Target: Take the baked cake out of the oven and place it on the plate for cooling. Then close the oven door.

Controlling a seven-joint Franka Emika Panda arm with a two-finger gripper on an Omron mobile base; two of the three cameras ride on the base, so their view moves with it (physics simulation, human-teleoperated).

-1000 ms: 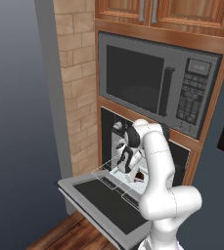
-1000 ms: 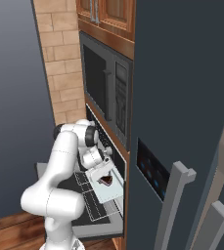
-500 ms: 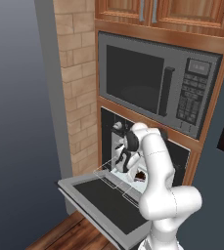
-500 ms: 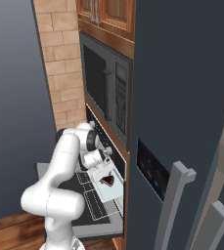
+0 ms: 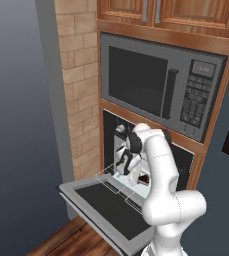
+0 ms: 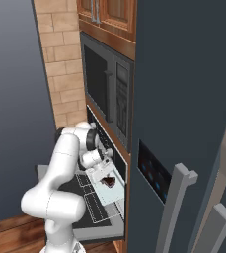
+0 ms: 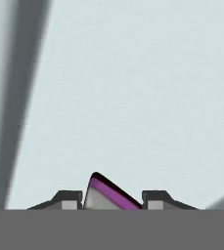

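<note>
Pincer (image 7: 112, 205) deep inside the oven (image 5: 151, 150), fingertips (image 7: 155, 197) close either side of a purple-edged slice; firm pinch hard to tell. Cake (image 6: 108, 181) on pale tray (image 6: 104, 190) above lowered oven door (image 5: 106, 212).

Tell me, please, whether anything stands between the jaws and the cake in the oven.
Nothing visible does. The door lies open, and the gripper is already at the cake, a slice on a pale tray, with a tip on either side of it.
</note>
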